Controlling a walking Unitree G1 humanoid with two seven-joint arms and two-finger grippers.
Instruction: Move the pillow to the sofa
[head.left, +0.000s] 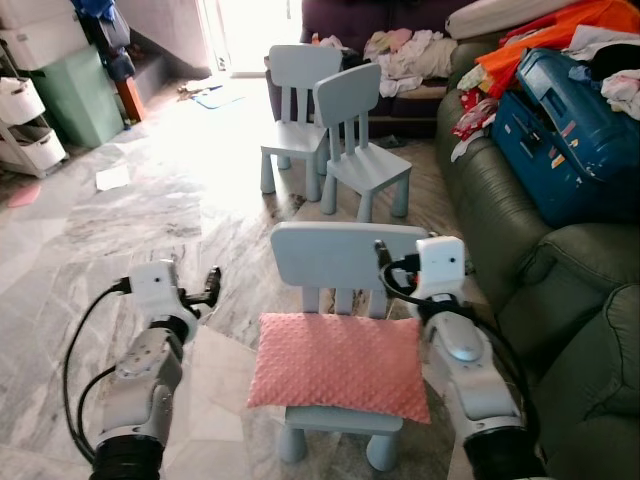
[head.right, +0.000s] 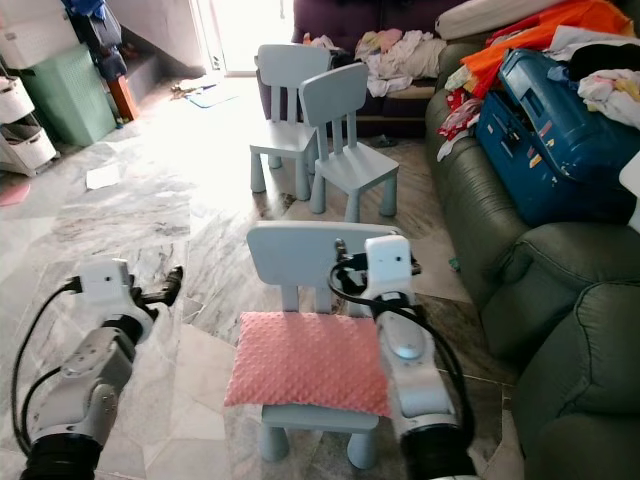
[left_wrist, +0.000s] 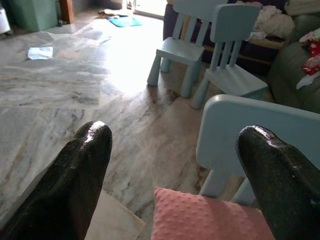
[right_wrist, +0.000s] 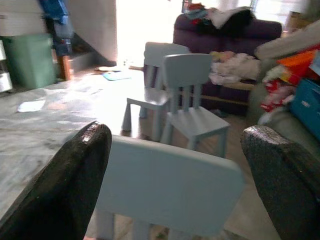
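Soft, light pink dimpled fabric pillow (head.left: 338, 364) on pale blue plastic chair (head.left: 345, 258); left hand (left_wrist: 170, 165), right hand (right_wrist: 175, 170) spread wide, empty, flanking pillow; pinch opposite ends.

Pink against pale blue
Dotted pink pillow (head.left: 338, 365) on a pale blue chair (head.left: 340, 262); grey-veined marble floor (head.left: 120, 215); olive-green sofa (head.left: 520, 240); blue suitcase (head.left: 575, 135) at upper right.

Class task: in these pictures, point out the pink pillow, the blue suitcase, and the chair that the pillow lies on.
pink pillow (head.left: 338, 362), left eye view, middle of its top face
blue suitcase (head.left: 565, 140), left eye view, its front side
nearest chair (head.left: 340, 253), left eye view, its backrest
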